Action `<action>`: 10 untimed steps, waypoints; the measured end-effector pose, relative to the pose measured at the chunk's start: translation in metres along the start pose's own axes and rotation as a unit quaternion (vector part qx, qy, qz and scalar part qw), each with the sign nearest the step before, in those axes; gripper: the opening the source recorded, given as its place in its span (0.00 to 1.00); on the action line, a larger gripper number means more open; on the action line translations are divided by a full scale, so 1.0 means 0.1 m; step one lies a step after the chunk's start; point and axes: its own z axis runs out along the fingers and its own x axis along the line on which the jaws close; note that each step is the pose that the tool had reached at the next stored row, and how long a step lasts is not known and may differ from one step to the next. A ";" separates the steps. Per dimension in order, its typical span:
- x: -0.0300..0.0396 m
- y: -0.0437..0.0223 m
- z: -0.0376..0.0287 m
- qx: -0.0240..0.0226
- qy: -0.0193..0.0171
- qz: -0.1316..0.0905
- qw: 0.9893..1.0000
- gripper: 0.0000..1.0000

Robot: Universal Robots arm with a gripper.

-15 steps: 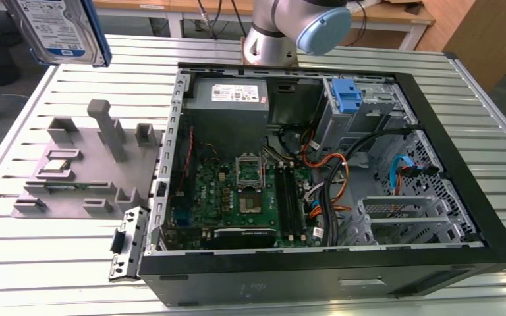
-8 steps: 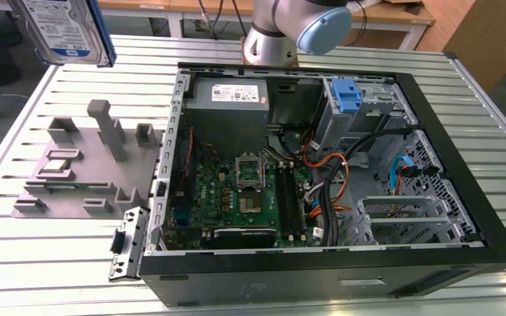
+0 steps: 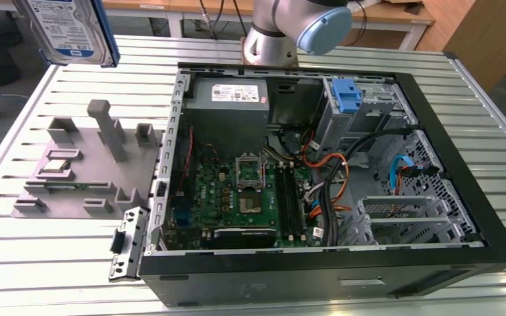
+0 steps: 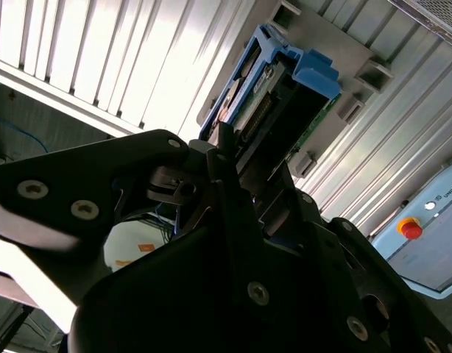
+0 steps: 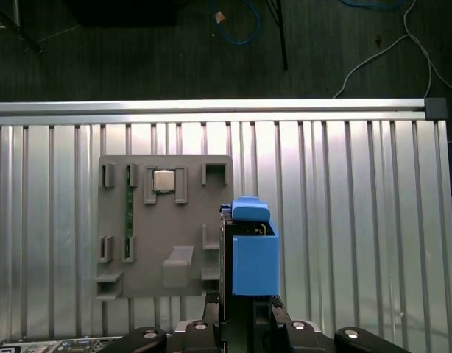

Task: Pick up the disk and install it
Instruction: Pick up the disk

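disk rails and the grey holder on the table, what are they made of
Rails on the disk: likely moulded plastic, uniformly blue, smooth and glossy. Grey holder: probably matte plastic, maybe printed, flat grey with blocky slots. Neither looks metallic like the ribbed, shiny table.

An open computer case (image 3: pixel 279 280) lies on the slatted metal table (image 3: pixel 51 263) with its motherboard (image 3: pixel 235 197) exposed. A grey power supply (image 3: pixel 231 99) sits at the far end, with a blue latch (image 3: pixel 348 95) nearby. On the exterior view's left, a grey fixture (image 3: pixel 103 131) stands just beside the case with a small chip (image 3: pixel 58 164) seated in it.
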 end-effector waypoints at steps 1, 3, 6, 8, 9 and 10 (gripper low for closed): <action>0.000 0.000 0.000 0.000 0.000 0.000 1.000 0.35; 0.000 -0.002 0.000 0.000 -0.001 0.000 1.000 0.35; 0.000 -0.011 -0.001 0.000 -0.001 0.000 1.000 0.35; -0.001 -0.019 -0.001 0.000 -0.002 0.000 1.000 0.35; -0.001 -0.023 -0.001 0.000 -0.002 0.000 1.000 0.35; -0.001 -0.028 -0.001 0.000 -0.002 0.000 1.000 0.35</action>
